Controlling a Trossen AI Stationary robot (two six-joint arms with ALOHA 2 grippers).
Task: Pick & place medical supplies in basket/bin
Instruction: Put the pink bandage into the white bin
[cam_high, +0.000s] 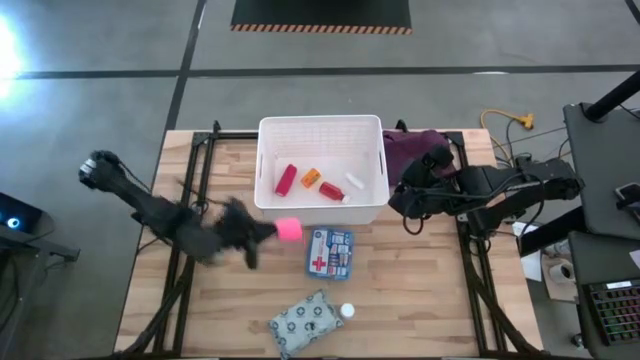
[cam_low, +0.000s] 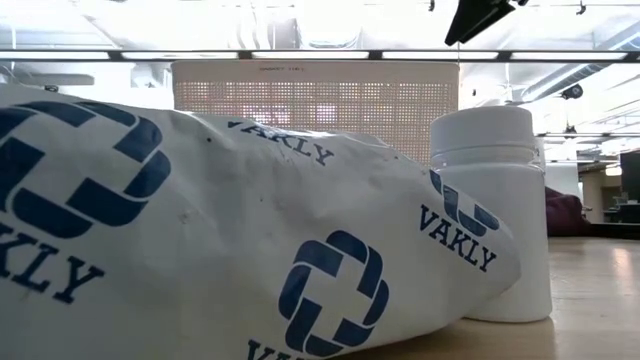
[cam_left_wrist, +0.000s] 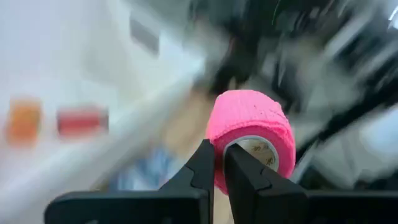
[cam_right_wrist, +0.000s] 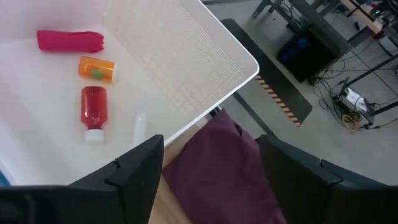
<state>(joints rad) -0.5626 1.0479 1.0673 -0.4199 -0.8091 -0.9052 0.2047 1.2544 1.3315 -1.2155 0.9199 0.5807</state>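
- Your left gripper is clamped on the pink roll, just beside the basket.
- Your right gripper hangs wide, empty, over the purple cloth.

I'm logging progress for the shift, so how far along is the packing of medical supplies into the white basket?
Partly done. The white basket already holds a pink-red item, an orange vial, a red bottle and a small white piece. In hand: the left gripper has its jaws shut on the pink tape roll, just outside the basket. Left on the table: the first-aid box, patterned pouch and white bottle. The right gripper waits, open, beside the basket.
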